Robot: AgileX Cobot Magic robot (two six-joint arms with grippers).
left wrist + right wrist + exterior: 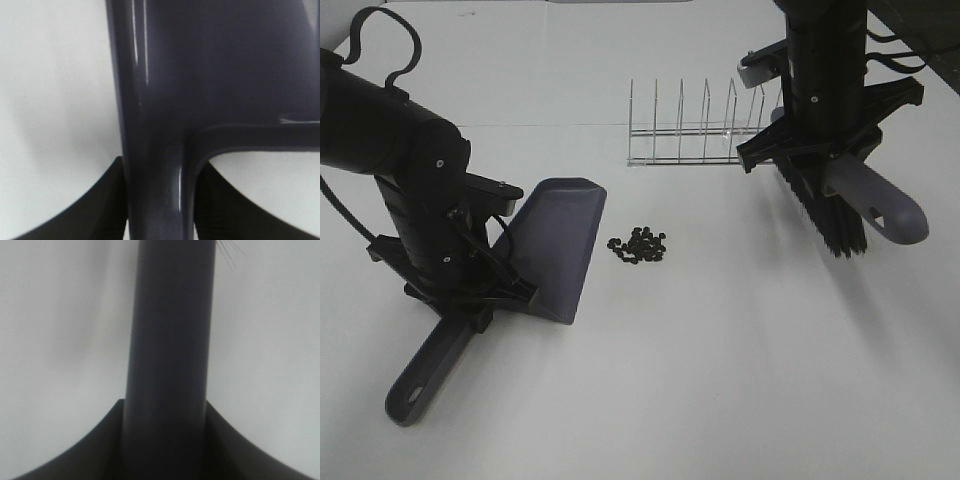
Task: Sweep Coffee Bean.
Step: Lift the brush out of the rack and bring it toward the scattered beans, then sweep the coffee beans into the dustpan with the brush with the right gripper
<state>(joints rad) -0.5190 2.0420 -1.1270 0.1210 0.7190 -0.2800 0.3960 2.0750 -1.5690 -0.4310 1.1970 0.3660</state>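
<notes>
Left hand pinching one dustpan, right hand pinching one brush, about twenty coffee beans

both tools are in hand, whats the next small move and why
Probably move the right gripper leftward to set the brush just right of the coffee beans, ready to sweep. The brush is off to the right of the pile, while the dustpan in the left gripper already sits on the pile's left, its mouth facing them.
</notes>
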